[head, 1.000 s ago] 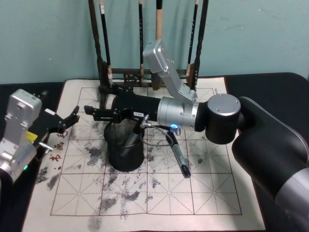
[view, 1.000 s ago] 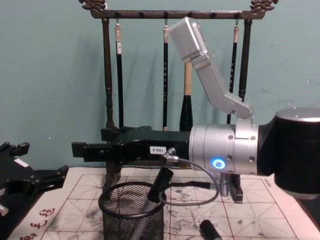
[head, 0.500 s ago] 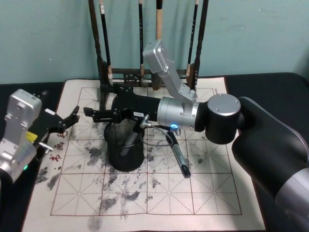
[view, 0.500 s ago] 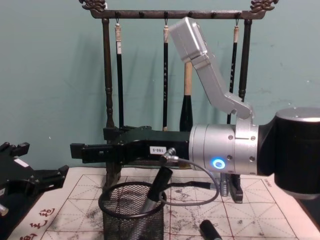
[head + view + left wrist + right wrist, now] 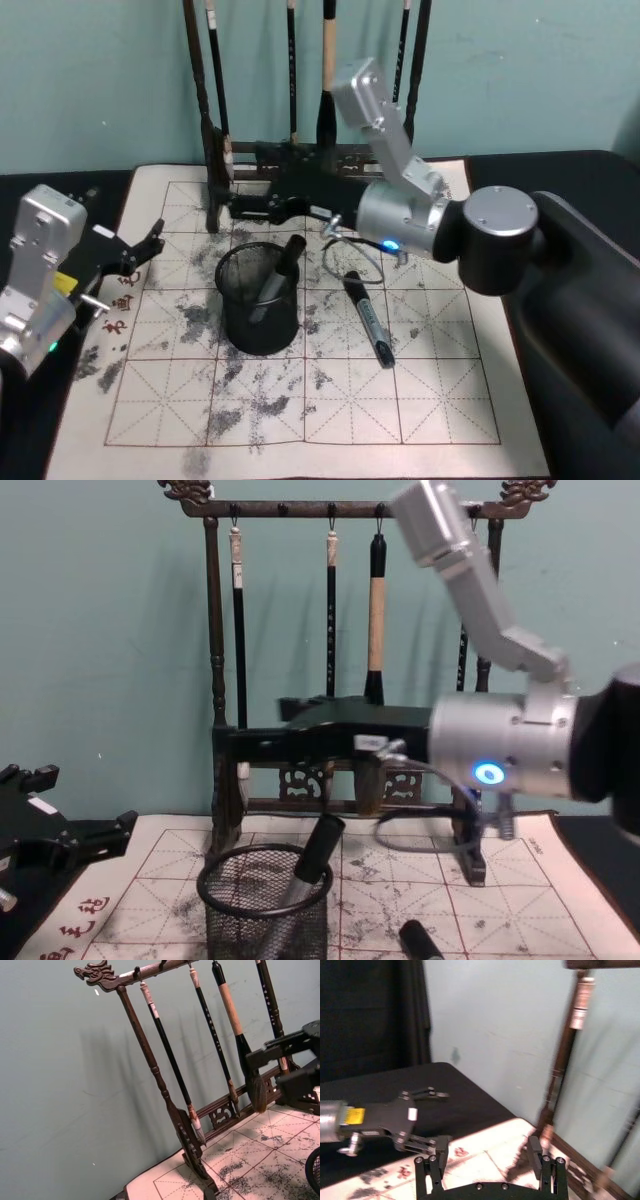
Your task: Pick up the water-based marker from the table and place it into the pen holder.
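The pen holder (image 5: 250, 330), a black wire-mesh cup, stands on the ink-stained mat; its mesh wall (image 5: 235, 935) is low in the chest view. A dark water-based marker (image 5: 280, 270) leans inside it, cap sticking out above the rim (image 5: 318, 850). A second marker (image 5: 367, 322) lies flat on the mat just right of the cup. My right gripper (image 5: 237, 208) hovers behind and above the cup, near the foot of the brush rack, open and empty (image 5: 487, 1160). My left gripper (image 5: 150, 245) rests open at the mat's left edge.
A tall dark wooden rack of hanging calligraphy brushes (image 5: 215, 150) stands right behind the cup, close to my right gripper. The gridded paper mat (image 5: 330, 420) lies on a black table. A teal wall backs the scene.
My right gripper has drawn back and up from over the pen holder toward the brush rack. The marker stays leaning in the cup. The left arm has not moved.
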